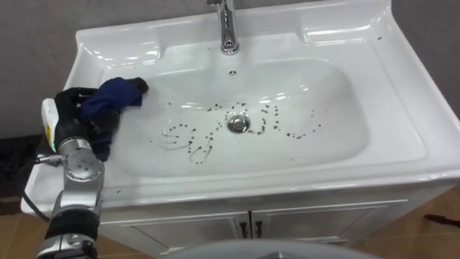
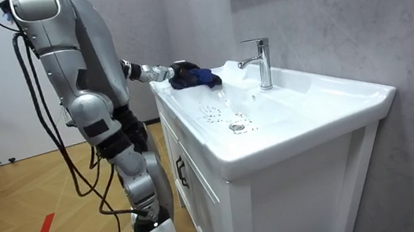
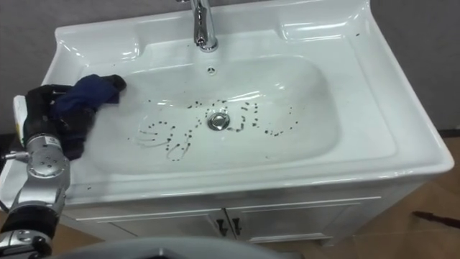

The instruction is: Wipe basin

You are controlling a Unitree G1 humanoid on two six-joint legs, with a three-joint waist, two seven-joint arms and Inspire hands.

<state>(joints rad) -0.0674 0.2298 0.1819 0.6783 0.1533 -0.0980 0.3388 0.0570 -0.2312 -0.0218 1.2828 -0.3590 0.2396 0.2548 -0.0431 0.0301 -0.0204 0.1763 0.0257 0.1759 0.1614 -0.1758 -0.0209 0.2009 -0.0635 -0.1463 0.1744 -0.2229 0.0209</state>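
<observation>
**Blue Cloth Gripped at the Basin's Left Side**

Left eye view: the left hand (image 1: 74, 108) rested on the left slope of the white basin (image 1: 392, 137). Its dark fingers were curled round a dark blue cloth (image 1: 116, 93), which was bunched against the bowl's wall. Dark specks (image 1: 291, 134) and thin looping marks (image 1: 192, 146) lay scattered around the drain (image 1: 238, 123), in front of the chrome faucet (image 1: 228, 29).

Room view: the robot stood upright before the white vanity cabinet (image 2: 211, 210), on the room view's left. Its left arm reached over the rim, and the cloth sat at the basin's far end, well apart from the faucet.
</observation>
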